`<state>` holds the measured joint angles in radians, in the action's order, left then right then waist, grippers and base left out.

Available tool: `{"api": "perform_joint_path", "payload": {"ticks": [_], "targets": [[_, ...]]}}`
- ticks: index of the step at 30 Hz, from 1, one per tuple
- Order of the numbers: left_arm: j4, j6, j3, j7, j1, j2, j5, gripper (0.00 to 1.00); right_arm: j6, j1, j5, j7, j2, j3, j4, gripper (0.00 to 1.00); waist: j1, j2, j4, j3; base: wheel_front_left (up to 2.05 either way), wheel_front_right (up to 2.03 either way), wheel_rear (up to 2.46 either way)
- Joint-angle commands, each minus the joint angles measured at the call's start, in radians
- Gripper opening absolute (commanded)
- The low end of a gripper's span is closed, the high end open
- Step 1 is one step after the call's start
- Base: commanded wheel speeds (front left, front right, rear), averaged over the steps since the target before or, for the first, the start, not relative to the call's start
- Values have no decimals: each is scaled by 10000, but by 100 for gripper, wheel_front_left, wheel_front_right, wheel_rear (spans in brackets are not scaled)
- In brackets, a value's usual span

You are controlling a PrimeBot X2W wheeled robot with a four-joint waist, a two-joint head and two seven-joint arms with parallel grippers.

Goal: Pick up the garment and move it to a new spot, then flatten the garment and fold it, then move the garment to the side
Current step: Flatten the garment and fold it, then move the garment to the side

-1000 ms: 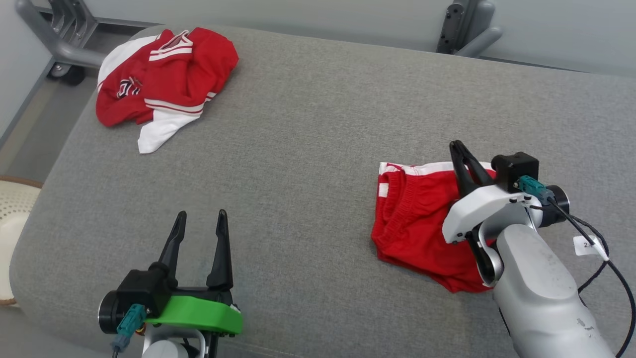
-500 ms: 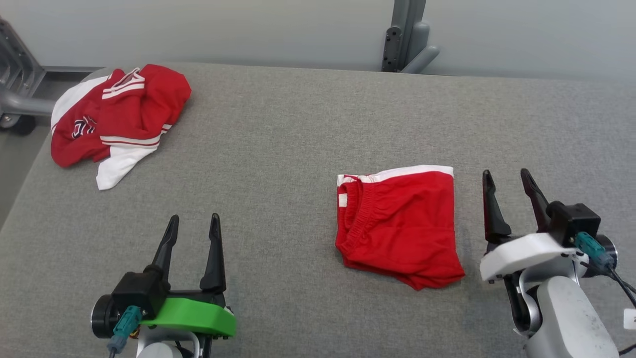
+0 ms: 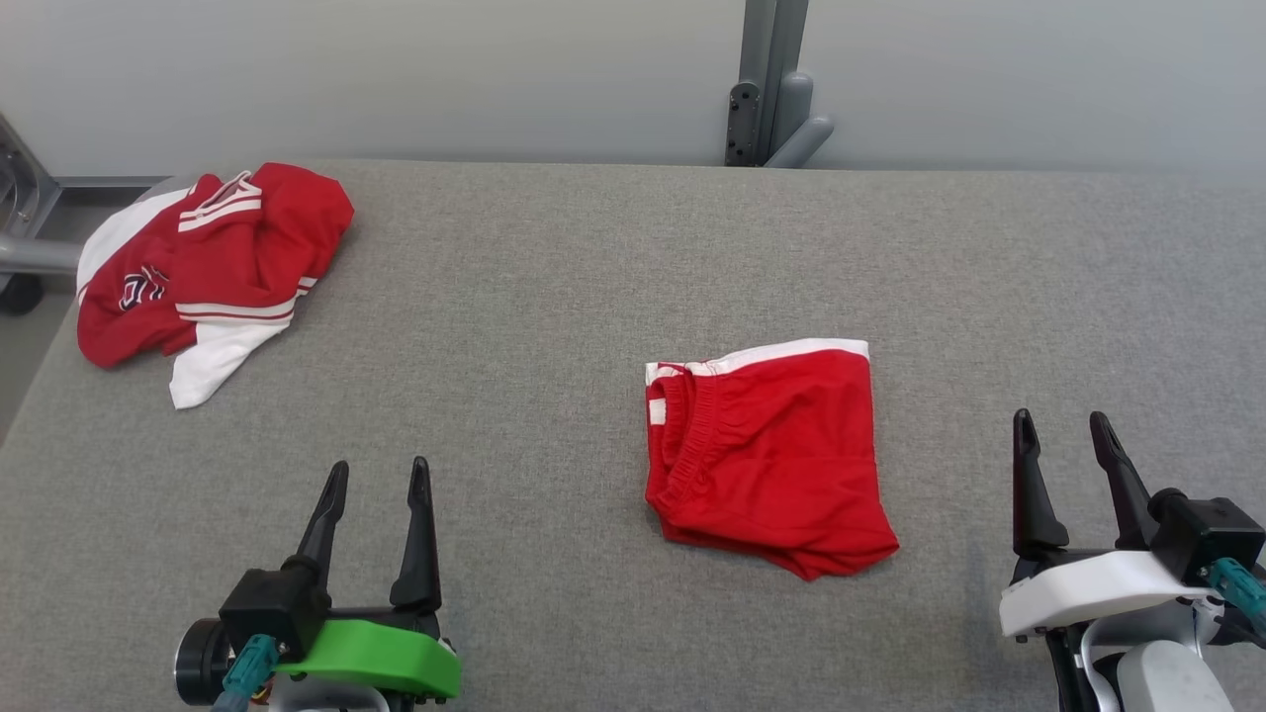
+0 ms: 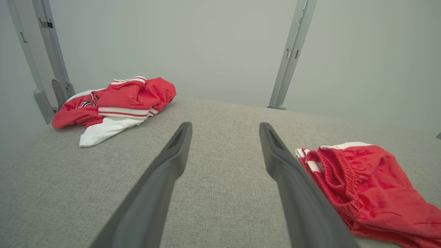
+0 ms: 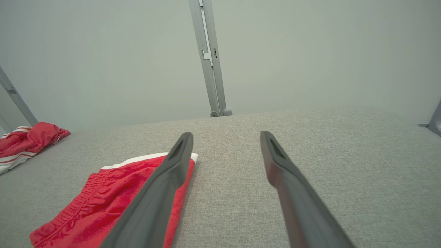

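The garment, a pair of red shorts point(image 3: 771, 455) with a white band, lies folded on the grey padded table point(image 3: 554, 297), right of centre. It also appears in the left wrist view point(image 4: 372, 182) and the right wrist view point(image 5: 103, 203). My right gripper point(image 3: 1059, 416) stands open and empty to the right of the shorts, clear of the cloth; in its own view the right gripper point(image 5: 226, 133) points past the shorts' right edge. My left gripper point(image 3: 381, 463) is open and empty at the lower left, with bare table between the left gripper's point(image 4: 225, 124) fingers.
A crumpled red and white jersey point(image 3: 208, 267) point(image 4: 117, 103) lies at the table's far left corner, seen again from the left wrist. A grey metal post point(image 3: 767, 89) rises behind the far edge. Bare grey table lies between the two garments and right of the shorts.
My right gripper was shut on the shorts, then opened, let go and drew back to the lower right. The shorts now lie flat. The head camera has shifted; the left arm holds still.
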<state>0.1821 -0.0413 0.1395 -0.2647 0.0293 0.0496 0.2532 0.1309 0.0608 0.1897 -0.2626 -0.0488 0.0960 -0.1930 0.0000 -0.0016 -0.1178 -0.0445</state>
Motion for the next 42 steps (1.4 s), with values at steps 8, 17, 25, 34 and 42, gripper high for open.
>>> {"api": "perform_joint_path", "payload": {"ticks": [8, 17, 25, 34, 42], "targets": [[-52, -30, -19, 5, -71, 17, -77, 100, -3, -269, 156, -28, -31, -158, 117, 100, 0, 16, 22, 11, 0, 0, 0], [-23, 11, 15, 6, -3, 17, -65, 100, -3, -196, 179, -29, -31, -382, 25, 100, 0, 16, -36, 1, 0, 0, 0], [-53, 74, 104, 4, 83, 17, 45, 100, -3, 425, -49, 1049, -33, -945, -477, 100, 0, 16, -146, -90, 0, 0, 0], [-69, 159, 263, 4, 221, 17, 261, 100, -3, 1467, -226, 3371, -63, -992, -1118, 100, 0, 16, -440, -275, 0, 0, 0], [-76, 258, 483, 4, 330, 17, 445, 100, -3, 2446, 466, 4993, -433, -816, -2392, 100, 0, 16, -948, -544, 0, 0, 0]]}}
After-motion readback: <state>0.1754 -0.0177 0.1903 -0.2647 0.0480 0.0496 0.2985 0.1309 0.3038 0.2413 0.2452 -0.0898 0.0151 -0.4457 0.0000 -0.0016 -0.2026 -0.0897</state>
